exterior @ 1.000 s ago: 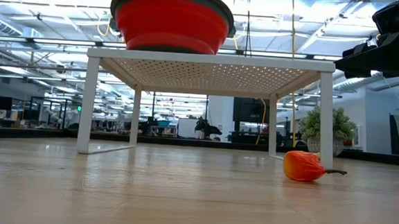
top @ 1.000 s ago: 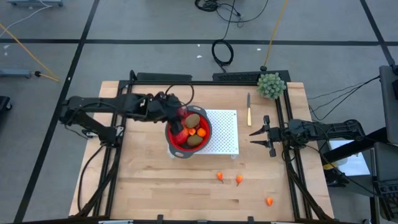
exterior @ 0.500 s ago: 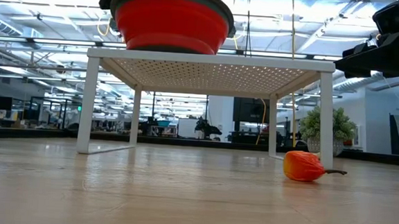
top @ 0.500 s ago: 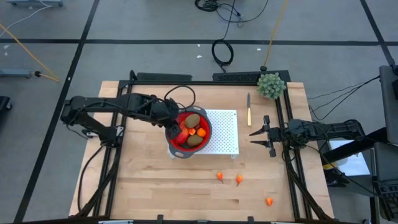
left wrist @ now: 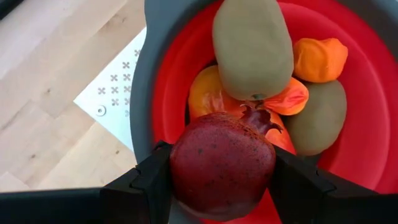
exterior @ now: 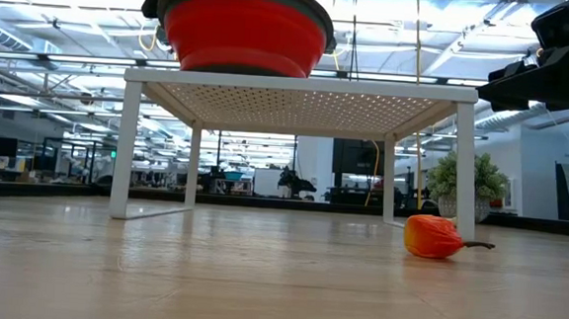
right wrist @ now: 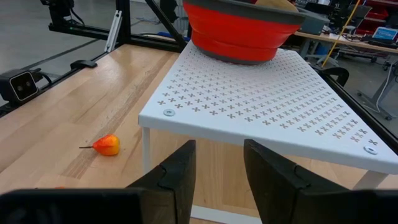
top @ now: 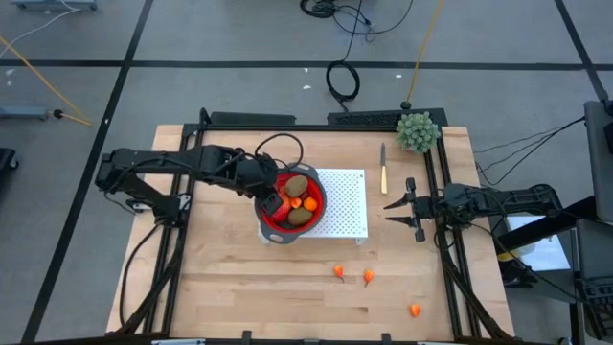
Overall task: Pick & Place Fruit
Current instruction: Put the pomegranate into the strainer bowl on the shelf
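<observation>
Now the left gripper (left wrist: 221, 186) is holding a dark red fruit (left wrist: 222, 163) over the bowl (left wrist: 367, 155); it should be letting go low, clear of the rim. Right gripper (right wrist: 217, 180) is waiting beside the rack (right wrist: 261, 99), partly open, empty.

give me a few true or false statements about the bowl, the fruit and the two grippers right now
1. The left gripper holds a dark red fruit over the red bowl. True.
2. The bowl is empty. False: it already holds two brown kiwis and orange pieces.
3. The bowl stands on the white perforated rack. True.
4. The right gripper grips the knife. False: it holds nothing, its jaws open beside the rack, and the knife lies apart on the table.
5. All the fruit is in the bowl. False: three small orange pieces lie on the table in front of the rack.
</observation>
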